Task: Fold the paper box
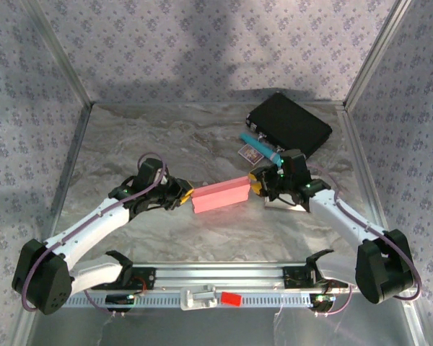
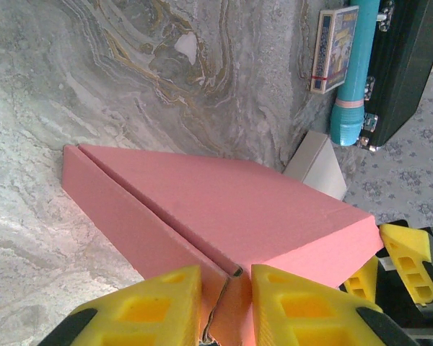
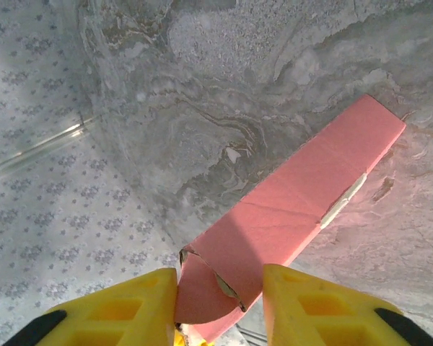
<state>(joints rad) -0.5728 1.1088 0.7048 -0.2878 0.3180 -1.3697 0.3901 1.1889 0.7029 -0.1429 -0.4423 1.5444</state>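
Paper box (image 1: 220,194) is mid-bench (image 1: 166,144), a flattened pink slab with its long axis roughly left-right and one claw at each end. Its far corner shows against the marble in the left wrist view

Left claw (image 1: 182,193) is at the box's left end. From the left wrist, the claw (image 2: 227,281) is pressed in on a cardboard edge at the near end of the box (image 2: 267,216). The fingers are nearly together with only card between them, so it's pinching the box. A seam runs from the pinch out to the far corner, with the wide top face on one side and a narrow panel on the other

Right claw (image 1: 257,184) is at the box's right end. From the right wrist, the claw (image 3: 220,292) is partly spread, with the box's (image 3: 303,202) rounded tuck flap in the gap. The flap's edges are right at both finger faces; can't tell if they bear on it or just bracket it. There's a small whitish nick on the box's long edge in that view. That claw's yellow fingers (image 2: 408,249) also show from the left wrist, just past the box's far corner

Clutter, far right of the bench:
- black case (image 1: 289,124)
- teal tube (image 1: 261,148) along the case's near side
- card pack (image 1: 245,152) just beside the tube
- white card piece (image 2: 319,162) just right of the box

Red tag (image 1: 231,298) on the front rail
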